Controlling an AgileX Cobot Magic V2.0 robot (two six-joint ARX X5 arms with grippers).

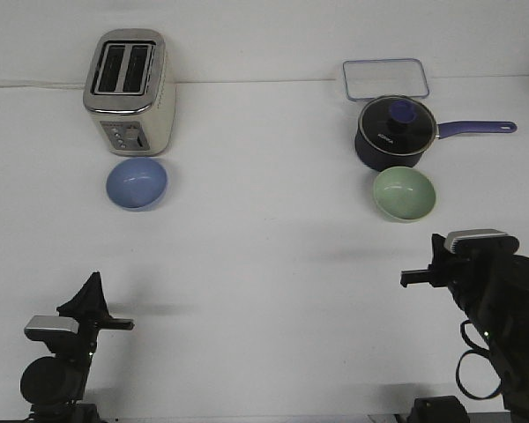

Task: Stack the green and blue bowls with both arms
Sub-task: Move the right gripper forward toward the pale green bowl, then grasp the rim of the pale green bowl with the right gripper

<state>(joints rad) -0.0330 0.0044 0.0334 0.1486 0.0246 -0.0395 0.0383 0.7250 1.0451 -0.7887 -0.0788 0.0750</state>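
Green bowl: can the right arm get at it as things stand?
Probably yes. The green bowl sits on bare table ahead of the right claw; the saucepan crowds only its far side.

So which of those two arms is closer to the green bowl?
The right one. The right gripper sits just in front of the green bowl, on the same side of the table. The left gripper is far across the table, in front of the blue bowl instead.

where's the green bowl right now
In the front view the green bowl sits on the table's right side, just in front of the navy saucepan, beyond the right gripper.
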